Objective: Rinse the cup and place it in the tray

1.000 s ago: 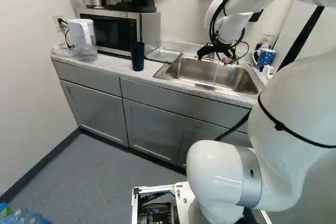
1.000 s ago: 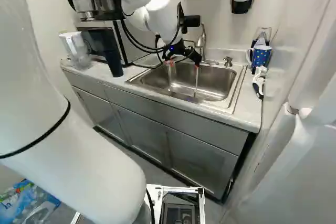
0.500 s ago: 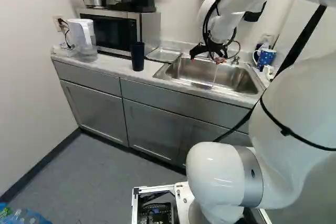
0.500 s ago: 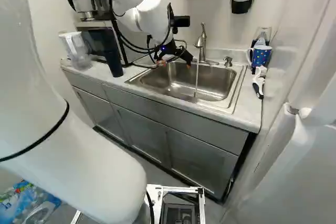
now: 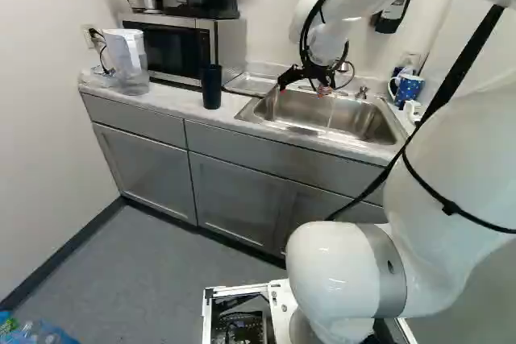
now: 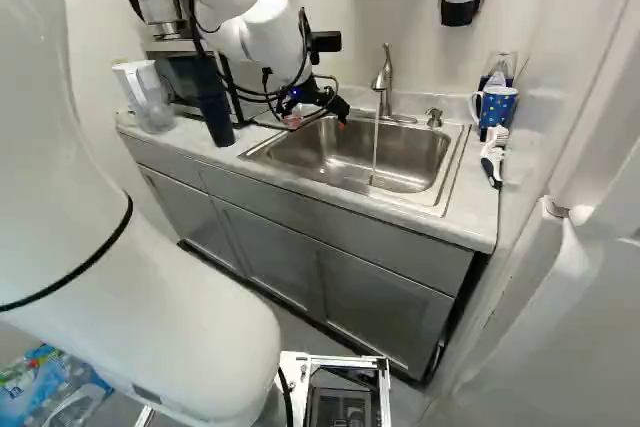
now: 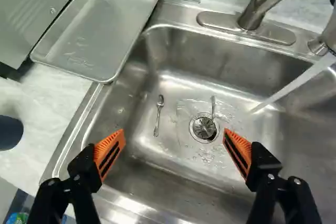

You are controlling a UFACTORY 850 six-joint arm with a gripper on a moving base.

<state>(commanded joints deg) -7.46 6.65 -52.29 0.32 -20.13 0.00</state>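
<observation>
If judged by look alone, treat the tall dark cup (image 5: 211,86) as stiff, fairly light and sturdy, but slippery once wet. Find it upright on the tabletop (image 5: 181,102), in front of the microwave (image 5: 169,50) and near the tray (image 7: 100,30). Count the blue mug (image 6: 497,107) beyond the sink (image 7: 226,56) as a less likely choice. Take hold around mid-height, 1 pad (image 7: 108,146) on either side, keeping the mouth clear. See the pincer (image 7: 174,132) wide open over the sink, with no cup between its 2 fingers (image 7: 86,169). Compared with 1 second ago, note the arm (image 5: 322,40) shifted away from the running water (image 7: 294,85) and toward the cup, with base (image 5: 282,300), cup and mug unmoved.
</observation>
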